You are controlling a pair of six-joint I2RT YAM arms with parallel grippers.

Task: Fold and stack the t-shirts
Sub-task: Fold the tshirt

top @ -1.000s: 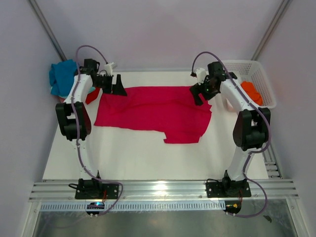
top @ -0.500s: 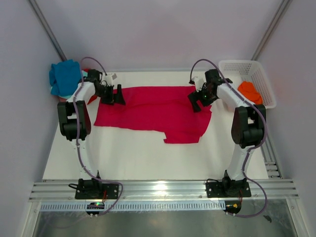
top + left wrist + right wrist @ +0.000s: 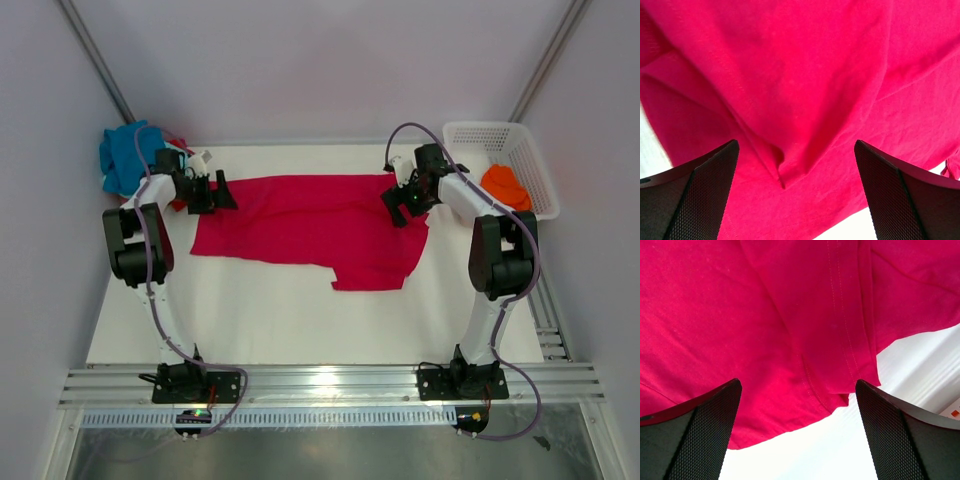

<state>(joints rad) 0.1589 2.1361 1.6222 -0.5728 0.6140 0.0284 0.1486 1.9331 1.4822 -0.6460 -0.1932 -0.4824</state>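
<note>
Pale walls (image 3: 320,60) enclose a white table (image 3: 270,320) edged by a metal rail (image 3: 330,384) in front.

A large crimson t-shirt (image 3: 320,225) lay spread, rumpled, across the far half of the table (image 3: 260,320), one flap jutting toward the near edge. A blue t-shirt (image 3: 125,155) sat bunched at the far left corner. An orange t-shirt (image 3: 505,187) lay heaped in the basket (image 3: 490,135).

White table (image 3: 250,310), crimson t-shirt (image 3: 310,225) spread across its far half, blue t-shirt (image 3: 125,155) heaped far-left, basket (image 3: 490,126) far-right
</note>
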